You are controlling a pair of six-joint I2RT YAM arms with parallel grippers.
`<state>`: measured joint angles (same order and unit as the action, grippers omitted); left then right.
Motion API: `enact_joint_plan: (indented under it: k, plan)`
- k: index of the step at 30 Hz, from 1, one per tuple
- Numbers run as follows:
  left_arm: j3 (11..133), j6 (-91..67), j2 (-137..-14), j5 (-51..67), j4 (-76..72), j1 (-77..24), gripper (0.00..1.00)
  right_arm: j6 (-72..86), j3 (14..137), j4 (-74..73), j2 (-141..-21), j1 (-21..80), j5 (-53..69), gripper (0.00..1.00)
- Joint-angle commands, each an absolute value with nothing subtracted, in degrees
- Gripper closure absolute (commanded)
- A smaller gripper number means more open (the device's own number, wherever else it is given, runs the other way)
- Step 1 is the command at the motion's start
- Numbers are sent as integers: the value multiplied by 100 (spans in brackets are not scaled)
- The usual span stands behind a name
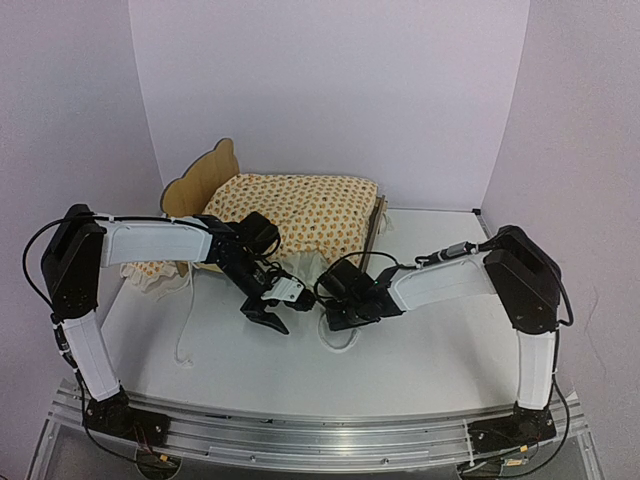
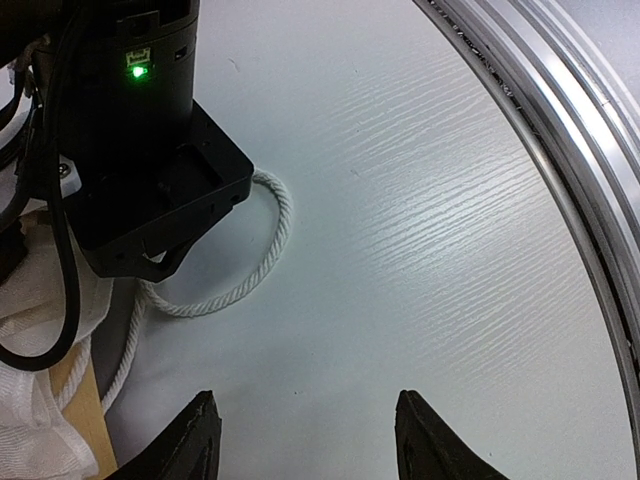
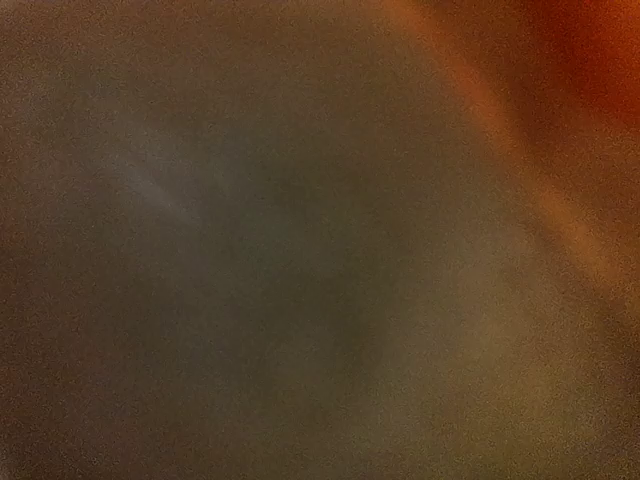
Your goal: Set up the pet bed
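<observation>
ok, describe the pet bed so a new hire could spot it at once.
Look to the far side of the white table, by the back wall. The bed is the light plywood frame there, under the orange-dotted cushion. Its scalloped wooden headboard sets it apart from the cushion and the ruffled pillow, both fabric.

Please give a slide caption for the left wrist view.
Open left gripper hovers over the white table beside a rope loop.

Free table (image 2: 450,250) before left tool (image 2: 305,425), rope loop (image 2: 278,215), right arm (image 2: 140,160) beyond
</observation>
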<state>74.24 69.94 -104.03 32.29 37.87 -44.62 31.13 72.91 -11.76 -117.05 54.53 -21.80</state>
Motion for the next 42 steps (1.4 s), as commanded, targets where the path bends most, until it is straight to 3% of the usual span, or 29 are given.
enact_joint_plan:
  k: [1, 4, 8, 20, 24, 28, 31, 36, 42]
  plan:
    - [7647, 6881, -10268, 3274, 3728, -4456, 42, 2929, 7553, -1180, -12013, 5304, -1873, 66]
    - [7649, 6866, -10271, 3265, 3727, -4456, 42, 2942, 7576, -1180, -12159, 5304, -1710, 68]
    - [7660, 6834, -10262, 3261, 3734, -4447, 42, 3010, 7446, -1185, -12167, 5302, -1677, 79]
    - [7660, 6819, -10249, 3269, 3732, -4400, 42, 3036, 6877, -1290, -11855, 5580, -1687, 74]
    - [7655, 6811, -10248, 3263, 3729, -4392, 42, 3139, 6838, -1319, -11933, 5584, -1754, 77]
    - [7655, 6805, -10231, 3245, 3730, -4392, 42, 3181, 6862, -1465, -11892, 5628, -2009, 85]
    - [7659, 6785, -10231, 3223, 3701, -4378, 42, 3186, 6865, -1596, -11869, 5649, -2180, 100]
    - [7853, 6548, -10224, 3375, 3743, -4320, 42, 2842, 6878, -1604, -11459, 5708, -1325, 100]
    - [8112, 6408, -10199, 3639, 3898, -4166, 42, 2550, 6442, -1666, -10097, 6024, -163, 100]
